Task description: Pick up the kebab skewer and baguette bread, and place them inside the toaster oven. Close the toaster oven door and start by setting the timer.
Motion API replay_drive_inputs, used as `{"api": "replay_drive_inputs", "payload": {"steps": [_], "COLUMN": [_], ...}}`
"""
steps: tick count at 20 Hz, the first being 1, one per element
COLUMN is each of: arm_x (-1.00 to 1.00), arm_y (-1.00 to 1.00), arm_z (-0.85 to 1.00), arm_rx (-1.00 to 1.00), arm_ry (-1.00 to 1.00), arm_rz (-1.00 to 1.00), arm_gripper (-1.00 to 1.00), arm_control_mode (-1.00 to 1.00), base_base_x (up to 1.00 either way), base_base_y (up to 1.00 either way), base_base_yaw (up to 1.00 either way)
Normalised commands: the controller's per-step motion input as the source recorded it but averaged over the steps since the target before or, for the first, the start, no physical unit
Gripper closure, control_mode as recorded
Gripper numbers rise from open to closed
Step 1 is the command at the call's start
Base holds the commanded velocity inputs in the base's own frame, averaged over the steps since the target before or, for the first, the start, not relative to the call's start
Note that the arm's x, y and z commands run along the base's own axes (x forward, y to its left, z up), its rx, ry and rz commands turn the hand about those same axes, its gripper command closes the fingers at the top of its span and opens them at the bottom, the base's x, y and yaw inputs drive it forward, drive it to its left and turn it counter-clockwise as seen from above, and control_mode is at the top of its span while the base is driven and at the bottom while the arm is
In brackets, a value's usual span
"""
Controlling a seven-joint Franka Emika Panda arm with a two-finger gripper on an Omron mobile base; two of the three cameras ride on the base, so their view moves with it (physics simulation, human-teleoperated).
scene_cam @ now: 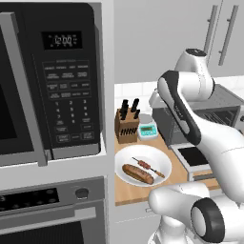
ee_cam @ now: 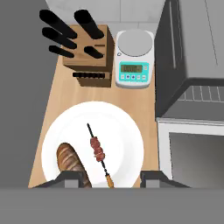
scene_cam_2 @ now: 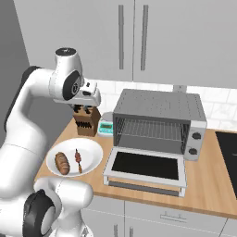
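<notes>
A white plate on the wooden counter carries the golden-brown baguette bread and the thin kebab skewer, lying side by side. Both also show on the plate from the right base: the baguette bread at left, the kebab skewer at right. My gripper hovers well above the plate, open, nothing between its fingers. To the right stands the grey toaster oven, its wire rack bare. The toaster oven door hangs dropped open, flat over the counter.
A wooden knife block and a small kitchen scale stand behind the plate. A big black microwave and a built-in oven fill the left wall. A dark cooktop lies right of the toaster oven.
</notes>
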Motion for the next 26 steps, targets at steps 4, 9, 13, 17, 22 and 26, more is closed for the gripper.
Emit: {"api": "replay_drive_inputs", "payload": {"steps": [4,9,13,17,22,26], "arm_x": [-0.35,-0.89,-0.25,-0.03,-0.03,0.3], "arm_y": [-0.14,-0.93,-0.98,-0.88,-0.64,-0.42], "arm_z": [-0.06,-0.13,-0.05,-0.24,-0.56,-0.52], "arm_rx": [0.0,0.01,0.0,0.0,0.0,0.0], "arm_ry": [-0.01,-0.06,-0.03,-0.15,-0.29,-0.31], "arm_rz": [0.0,-0.01,0.0,0.0,-0.02,-0.09], "arm_gripper": [-1.0,-1.0,-1.0,-1.0,-1.0,-1.0], "arm_control_mode": [-1.0,-1.0,-1.0,-1.0,-1.0,-1.0], "base_base_x": [0.0,0.0,0.0,0.0,0.0,0.0], "base_base_y": [0.0,0.0,0.0,0.0,0.0,0.0], "base_base_yaw": [0.0,0.0,0.0,0.0,0.0,0.0]}}
